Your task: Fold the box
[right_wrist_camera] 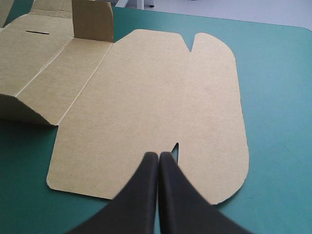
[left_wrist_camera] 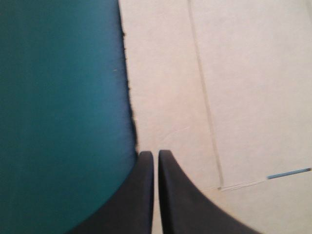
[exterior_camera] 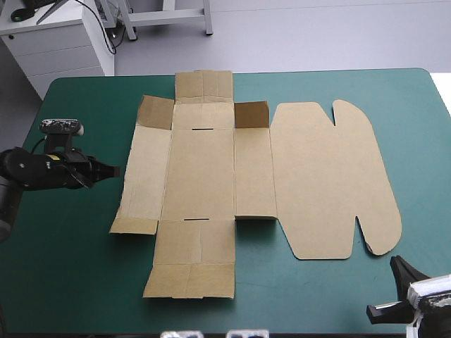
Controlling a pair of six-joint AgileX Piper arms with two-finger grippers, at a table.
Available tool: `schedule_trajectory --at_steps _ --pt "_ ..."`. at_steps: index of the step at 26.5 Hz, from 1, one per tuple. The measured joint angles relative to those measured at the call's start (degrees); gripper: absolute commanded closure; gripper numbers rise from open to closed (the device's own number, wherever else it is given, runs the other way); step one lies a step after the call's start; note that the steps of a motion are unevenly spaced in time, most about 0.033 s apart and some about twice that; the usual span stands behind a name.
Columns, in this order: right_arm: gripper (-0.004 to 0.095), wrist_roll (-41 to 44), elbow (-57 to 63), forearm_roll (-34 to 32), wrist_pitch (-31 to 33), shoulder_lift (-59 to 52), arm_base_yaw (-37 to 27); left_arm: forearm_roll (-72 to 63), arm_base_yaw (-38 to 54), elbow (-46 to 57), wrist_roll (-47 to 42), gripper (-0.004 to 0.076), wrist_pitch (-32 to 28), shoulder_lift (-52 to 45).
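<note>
The brown box (exterior_camera: 201,169) lies as a cut sheet, almost flat, in the middle of the teal-green table (exterior_camera: 70,267). Its rounded lid panel (exterior_camera: 331,176) spreads toward the right. Two small corner flaps (exterior_camera: 250,114) at the far side stand partly raised. My left gripper (exterior_camera: 116,170) is shut, well above the table, its tip near the sheet's left edge. In the left wrist view that gripper (left_wrist_camera: 156,153) meets the box (left_wrist_camera: 234,73) edge. My right gripper (exterior_camera: 394,262) is shut near the front right corner, just short of the lid; in its own view the gripper (right_wrist_camera: 159,155) points at the lid (right_wrist_camera: 156,87) notch.
Bare teal-green cover (right_wrist_camera: 278,97) surrounds the sheet on all sides but the far one, widest at the left and along the front edge. A white cabinet (exterior_camera: 60,42) stands beyond the table's far left corner.
</note>
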Motion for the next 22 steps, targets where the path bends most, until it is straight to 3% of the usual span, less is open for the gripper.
schedule_trajectory --at_steps 3,5,11,15,18,22 --pt "0.0922 0.0 0.0 0.0 0.0 0.0 0.0 -14.65 10.47 -2.58 7.44 0.0709 4.54 8.27" --pt "0.0922 0.0 0.0 0.0 0.0 0.0 0.0 -14.74 12.63 -4.73 8.68 0.0709 6.25 13.65" --pt "0.0922 0.0 0.0 0.0 0.0 0.0 0.0 -15.2 12.95 -10.02 9.13 0.0709 12.46 25.04" --pt "0.0922 0.0 0.0 0.0 0.0 0.0 0.0 -15.32 12.95 -11.13 9.48 0.0701 13.19 28.81" --pt "0.0922 0.0 0.0 0.0 0.0 0.0 0.0 -15.64 12.95 -11.24 10.56 0.0627 13.0 30.05" --pt "0.0922 0.0 0.0 0.0 0.0 0.0 0.0 -17.74 12.95 -11.28 11.05 0.0351 11.17 30.67"
